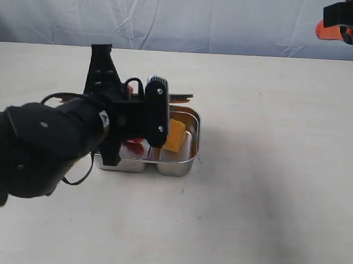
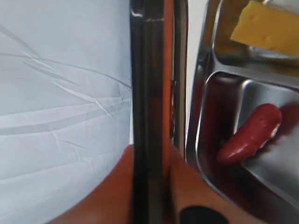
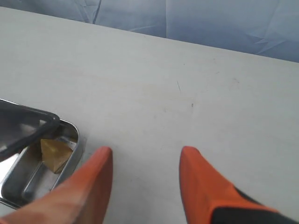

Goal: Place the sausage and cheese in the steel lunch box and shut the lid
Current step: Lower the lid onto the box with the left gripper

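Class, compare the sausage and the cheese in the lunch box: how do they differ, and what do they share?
Colour: the sausage is glossy red, the cheese yellow-orange. Shape: the sausage is rounded and curved, the cheese a flat-faced wedge. Place: sausage and cheese lie in separate compartments. Shared: both lie inside the steel lunch box.

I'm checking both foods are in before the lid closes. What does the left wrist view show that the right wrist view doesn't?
Left wrist only: the glossy red curved sausage in one compartment, and the left gripper shut on the dark translucent lid. Right wrist only: the right gripper, open and empty. Both: the lid, the yellow-orange cheese wedge, the shiny steel lunch box.
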